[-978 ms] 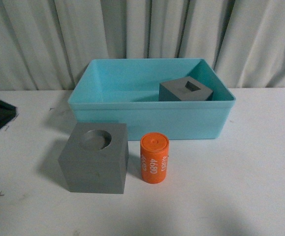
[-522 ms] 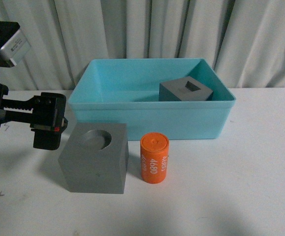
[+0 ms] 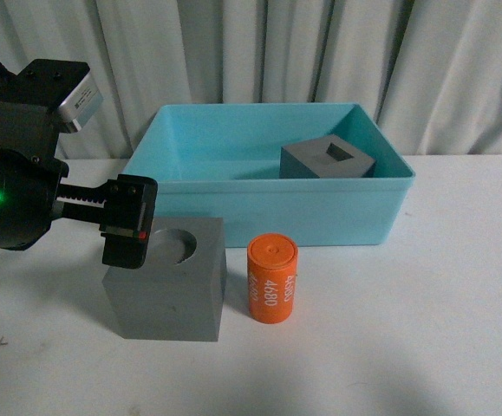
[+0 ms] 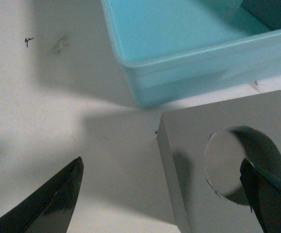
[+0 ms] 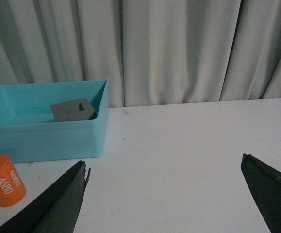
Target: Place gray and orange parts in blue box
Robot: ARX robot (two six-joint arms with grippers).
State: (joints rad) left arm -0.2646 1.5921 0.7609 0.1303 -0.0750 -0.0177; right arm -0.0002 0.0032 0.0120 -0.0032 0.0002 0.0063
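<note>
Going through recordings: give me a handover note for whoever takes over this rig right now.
Left end effector: open, holding nothing, hovering at the matte gray cube with a round recess.
Right end effector: open, empty, over the white table.
Done: matte gray cube with a square recess lies inside the light-blue plastic box.
To do: the round-recess cube and the orange "4680" cylinder stand on the table in front of the box; both must go in.

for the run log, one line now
left fingers open at round cube; square cube in box; cylinder on table; right fingers open
</note>
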